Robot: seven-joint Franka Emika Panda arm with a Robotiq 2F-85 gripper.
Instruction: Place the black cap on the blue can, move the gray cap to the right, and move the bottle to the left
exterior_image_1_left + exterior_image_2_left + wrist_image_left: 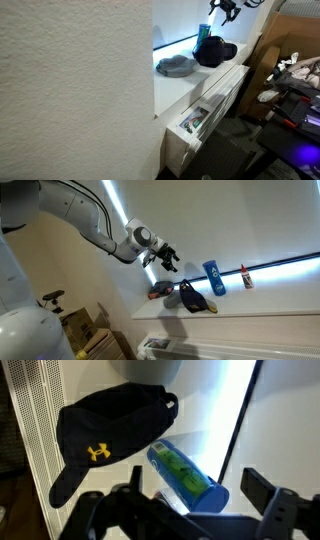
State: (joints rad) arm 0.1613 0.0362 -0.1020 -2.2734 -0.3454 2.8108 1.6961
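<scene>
The pincer (193,485) hangs with its jaws apart, gripping nothing. Below it, between its fingers in the wrist view, is the blue can (185,475). The black cap (110,430) rests against the can's side, not on top. Past it lies the gray cap (176,66), close to the windowsill (200,82) edge.

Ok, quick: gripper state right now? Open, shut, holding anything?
Gripper: open, holding nothing, clear of the black cap and can.
</scene>
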